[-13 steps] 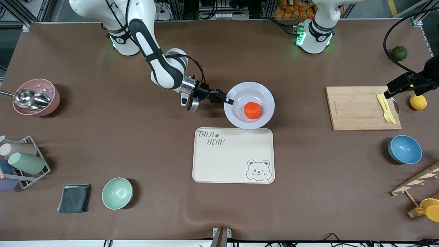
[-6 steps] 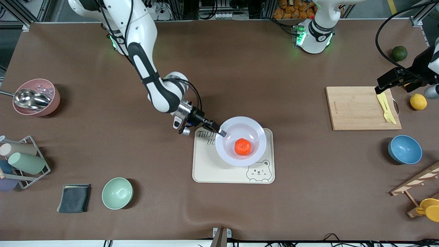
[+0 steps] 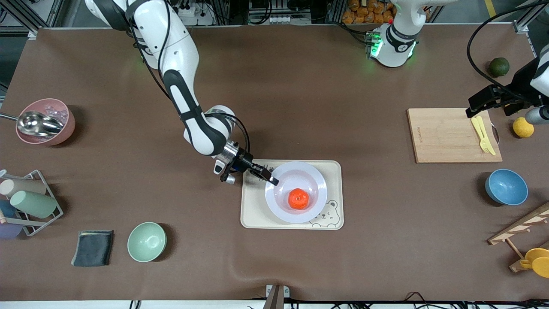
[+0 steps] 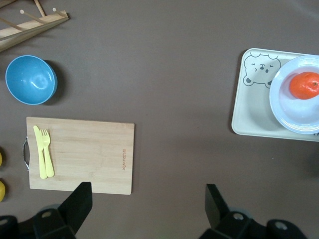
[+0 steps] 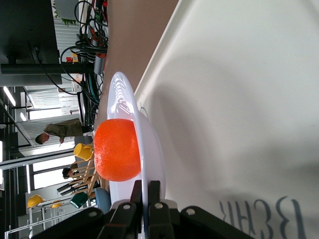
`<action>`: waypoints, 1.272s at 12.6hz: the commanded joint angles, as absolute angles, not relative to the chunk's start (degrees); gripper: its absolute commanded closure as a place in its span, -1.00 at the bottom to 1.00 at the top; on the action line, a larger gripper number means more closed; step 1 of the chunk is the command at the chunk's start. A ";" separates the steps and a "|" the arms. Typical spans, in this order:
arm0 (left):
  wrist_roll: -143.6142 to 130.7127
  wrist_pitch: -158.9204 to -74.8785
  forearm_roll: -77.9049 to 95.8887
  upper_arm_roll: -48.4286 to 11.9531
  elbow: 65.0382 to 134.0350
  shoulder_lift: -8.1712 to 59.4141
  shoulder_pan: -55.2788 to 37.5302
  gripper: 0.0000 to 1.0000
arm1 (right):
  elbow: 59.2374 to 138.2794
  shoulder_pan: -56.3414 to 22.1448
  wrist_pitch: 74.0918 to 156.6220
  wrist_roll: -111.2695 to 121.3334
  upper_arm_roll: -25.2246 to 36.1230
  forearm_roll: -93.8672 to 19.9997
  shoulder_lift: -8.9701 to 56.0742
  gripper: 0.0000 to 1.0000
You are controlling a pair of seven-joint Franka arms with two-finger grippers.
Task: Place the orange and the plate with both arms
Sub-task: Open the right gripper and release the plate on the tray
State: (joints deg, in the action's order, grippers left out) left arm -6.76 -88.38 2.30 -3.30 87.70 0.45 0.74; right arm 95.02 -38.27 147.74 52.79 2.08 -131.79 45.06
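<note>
The white plate (image 3: 296, 180) is over the cream bear-printed tray (image 3: 253, 214), with the orange (image 3: 298, 199) in its well. My right gripper (image 3: 273, 180) is shut on the plate's rim at the edge toward the right arm's end. In the right wrist view the fingers (image 5: 153, 191) pinch the rim of the plate (image 5: 149, 149), the orange (image 5: 117, 149) beside it and the tray (image 5: 249, 114) close under it. My left gripper (image 3: 482, 110) is open and empty over the wooden cutting board (image 3: 446, 135). The left wrist view shows the plate (image 4: 289, 104), orange (image 4: 305, 85) and tray (image 4: 249, 114).
A yellow fork and knife (image 3: 482, 134) lie on the board. A lemon (image 3: 523, 127), a dark green fruit (image 3: 499, 66) and a blue bowl (image 3: 506, 187) are at the left arm's end. A pale green bowl (image 3: 146, 241), grey cloth (image 3: 92, 248), cup rack (image 3: 25, 201) and pink bowl (image 3: 45, 121) are at the right arm's end.
My right gripper has carried the plate with the orange toward the front camera, from the bare table to over the tray, and lowered it. My left gripper drifted slightly over the board.
</note>
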 commanded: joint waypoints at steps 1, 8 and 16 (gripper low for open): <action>-6.59 -88.51 2.46 -3.16 88.07 0.00 0.44 -1.00 | 92.11 -38.32 149.23 51.50 1.49 -130.25 47.81 1.00; -6.68 -88.51 2.90 -3.96 88.07 0.09 0.44 -1.00 | 92.11 -37.79 151.52 49.94 1.41 -128.50 47.81 0.41; -5.63 -88.59 2.64 -3.87 87.98 0.35 0.62 -1.00 | 92.28 -37.88 151.96 28.61 1.58 -110.26 46.76 -0.38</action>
State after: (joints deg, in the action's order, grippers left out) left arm -6.76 -88.40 2.30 -4.04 87.86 0.57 0.59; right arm 93.00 -38.36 151.17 35.59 1.93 -116.35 47.05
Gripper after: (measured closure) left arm 0.000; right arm 0.308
